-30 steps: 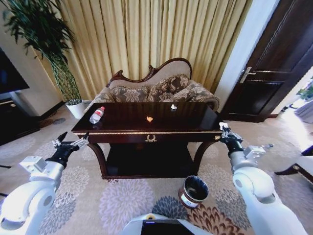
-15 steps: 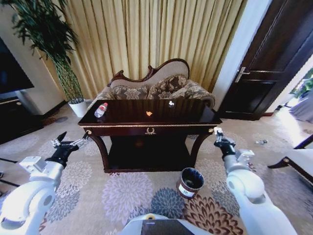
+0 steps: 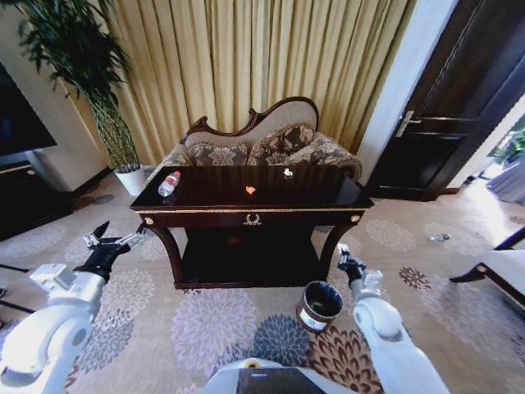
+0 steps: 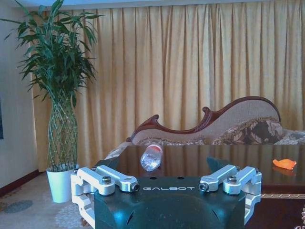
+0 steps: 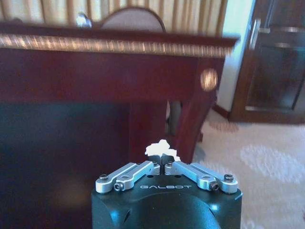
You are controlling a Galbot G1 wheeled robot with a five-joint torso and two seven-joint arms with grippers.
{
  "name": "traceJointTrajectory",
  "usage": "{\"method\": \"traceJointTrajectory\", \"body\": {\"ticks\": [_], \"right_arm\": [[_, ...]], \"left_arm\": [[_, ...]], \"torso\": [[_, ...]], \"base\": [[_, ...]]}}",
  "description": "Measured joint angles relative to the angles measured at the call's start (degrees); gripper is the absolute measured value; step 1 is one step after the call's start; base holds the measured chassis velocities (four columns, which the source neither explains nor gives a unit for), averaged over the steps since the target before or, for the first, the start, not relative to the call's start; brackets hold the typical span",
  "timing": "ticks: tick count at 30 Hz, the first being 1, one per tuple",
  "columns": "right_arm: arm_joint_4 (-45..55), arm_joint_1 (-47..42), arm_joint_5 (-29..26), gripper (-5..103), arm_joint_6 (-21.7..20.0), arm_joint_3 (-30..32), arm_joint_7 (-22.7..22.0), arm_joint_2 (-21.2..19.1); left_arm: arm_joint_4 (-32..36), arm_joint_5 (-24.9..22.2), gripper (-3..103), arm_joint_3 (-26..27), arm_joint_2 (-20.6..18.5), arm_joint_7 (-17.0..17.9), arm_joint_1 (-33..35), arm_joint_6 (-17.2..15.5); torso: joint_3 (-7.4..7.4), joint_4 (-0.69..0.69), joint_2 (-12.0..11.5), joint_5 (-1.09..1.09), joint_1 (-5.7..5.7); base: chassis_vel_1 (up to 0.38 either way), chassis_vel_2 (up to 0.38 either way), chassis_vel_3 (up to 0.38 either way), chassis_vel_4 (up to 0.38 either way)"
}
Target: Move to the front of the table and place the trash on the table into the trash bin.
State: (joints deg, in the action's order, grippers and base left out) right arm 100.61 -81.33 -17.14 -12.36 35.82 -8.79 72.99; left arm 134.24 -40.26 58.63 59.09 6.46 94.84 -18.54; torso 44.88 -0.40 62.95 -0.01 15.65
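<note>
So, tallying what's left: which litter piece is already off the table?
The white crumpled scrap pinched in the right claw; the bottle, orange scrap and another white bit lie on the table.

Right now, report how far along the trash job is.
Done: the robot faces the front of the table. In hand: the right claw, shut on a white scrap, hangs low beside the trash bin. Left: the bottle, the orange scrap and another white scrap lie on the table. The left claw is open, off the table's left corner.
</note>
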Motion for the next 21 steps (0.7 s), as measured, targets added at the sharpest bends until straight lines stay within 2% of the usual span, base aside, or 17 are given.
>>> {"method": "traceJointTrajectory", "body": {"ticks": [6, 9, 13, 21], "right_arm": [[-8.3, 1.4, 2.4, 0, 3.4, -0.1, 1.4, 2.4], [-15.9, 3.7, 6.1, 0, 6.9, 1.1, 2.7, 4.2], [-22.1, 6.2, 8.6, 0, 9.4, 2.3, 3.4, 5.5], [-29.8, 10.2, 12.7, 0, 12.6, 3.0, 1.1, 8.3]], "left_arm": [[-0.4, 0.0, 100, -0.3, 0.1, -0.6, -0.3, 1.1], [-0.5, 0.0, 100, -0.7, 0.5, -1.2, -0.6, 1.7], [-0.6, 0.2, 100, -1.0, 0.7, -1.4, -0.7, 1.8], [-0.7, 0.6, 100, -1.5, 0.7, -1.6, -0.8, 1.8]], "torso": [[0.00, -0.01, 0.0, 0.01, 0.00], [0.00, 0.00, 0.0, 0.01, 0.00], [0.00, 0.00, 0.0, 0.00, 0.00], [0.00, 0.01, 0.0, 0.01, 0.00]], "base": [[0.000, 0.000, 0.000, 0.000], [0.000, 0.000, 0.000, 0.000], [0.000, 0.000, 0.000, 0.000], [0.000, 0.000, 0.000, 0.000]]}}
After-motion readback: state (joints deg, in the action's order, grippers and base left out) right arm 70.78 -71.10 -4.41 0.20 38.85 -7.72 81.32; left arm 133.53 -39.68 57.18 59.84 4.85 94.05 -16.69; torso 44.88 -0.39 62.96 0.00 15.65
